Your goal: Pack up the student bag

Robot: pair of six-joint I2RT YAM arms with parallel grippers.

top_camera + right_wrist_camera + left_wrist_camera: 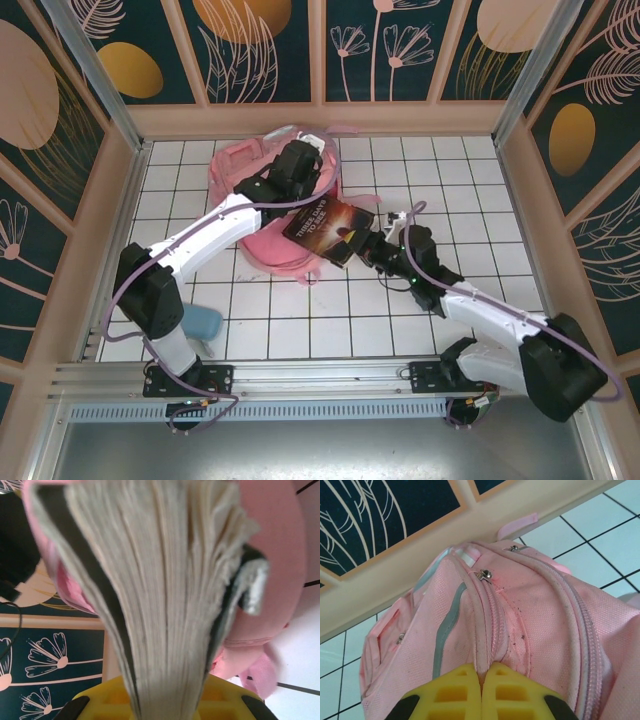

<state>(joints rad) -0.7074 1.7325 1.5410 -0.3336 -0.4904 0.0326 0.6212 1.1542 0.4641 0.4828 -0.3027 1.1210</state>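
Note:
The student bag (232, 170), a large pink backpack, lies at the back middle of the tiled floor. My left gripper (300, 165) is over its top. In the left wrist view the yellow fingers (455, 690) are shut on a fold of the student bag (540, 615) along its zipper seam, below a metal zipper pull (484, 575). My right gripper (372, 245) is shut on a dark-covered book (330, 232) held over the bag's right side. In the right wrist view the book (160, 580) shows its page edges rising from the right gripper (165, 700), with the pink student bag (277, 555) behind it.
A small blue case (203, 322) lies near the left arm's base. Patterned walls (260, 50) close in the back and both sides, the back wall right behind the bag. White tiles (470, 190) lie to the right of the bag.

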